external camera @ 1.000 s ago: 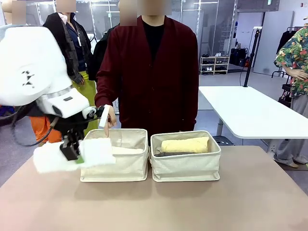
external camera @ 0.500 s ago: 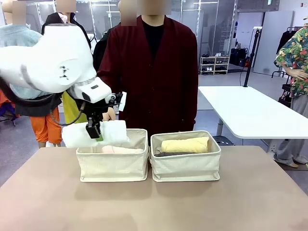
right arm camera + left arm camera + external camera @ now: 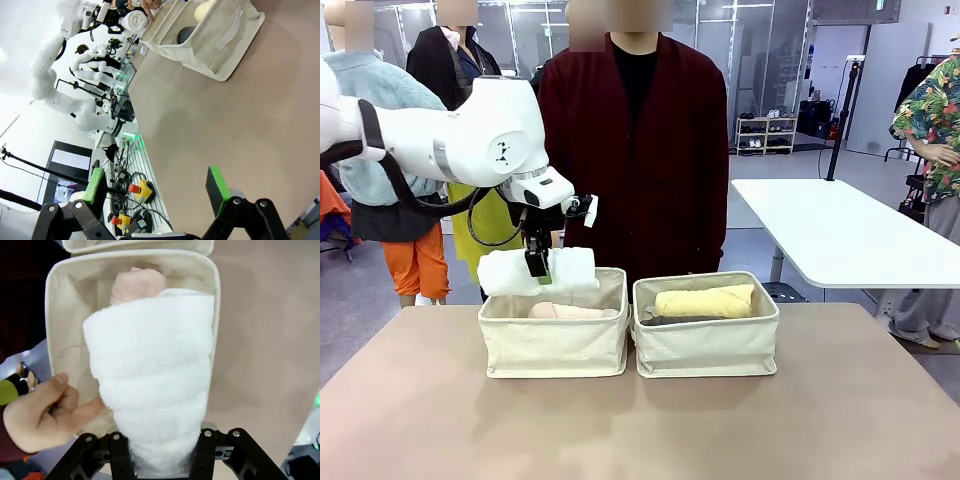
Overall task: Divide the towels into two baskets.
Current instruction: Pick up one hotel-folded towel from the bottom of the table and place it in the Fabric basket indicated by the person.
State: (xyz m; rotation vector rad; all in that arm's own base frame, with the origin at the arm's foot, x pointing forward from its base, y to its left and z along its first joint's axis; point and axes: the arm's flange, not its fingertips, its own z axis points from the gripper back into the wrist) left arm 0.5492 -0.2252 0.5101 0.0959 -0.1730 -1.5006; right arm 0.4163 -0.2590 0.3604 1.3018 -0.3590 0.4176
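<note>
The left gripper (image 3: 537, 268) is clamped on the white towel (image 3: 537, 271), holding the roll crosswise above the rear left rim of the left basket (image 3: 557, 347). In the front view the towel hangs level, its length running along the basket's width, with the gripper fingers pinching it near mid-length. In the left wrist view the white towel (image 3: 152, 380) extends away from the left gripper (image 3: 161, 471) directly over the open left basket (image 3: 56, 340), and the pale pinkish-beige towel (image 3: 136, 284) lies inside the basket beneath it. The same pinkish-beige towel (image 3: 572, 311) is visible low in the left basket in the front view. A person's hand (image 3: 42, 412) sits beside the held roll, one finger pointing down, near the basket's wall. The right basket (image 3: 707, 345) stands just beside the left one and contains the pale yellow towel (image 3: 704, 300) on top of the dark grey towel (image 3: 665, 320). The right gripper (image 3: 157, 187) is spread apart, holding nothing, above bare table (image 3: 240, 130), well apart from the right basket (image 3: 210, 45).
</note>
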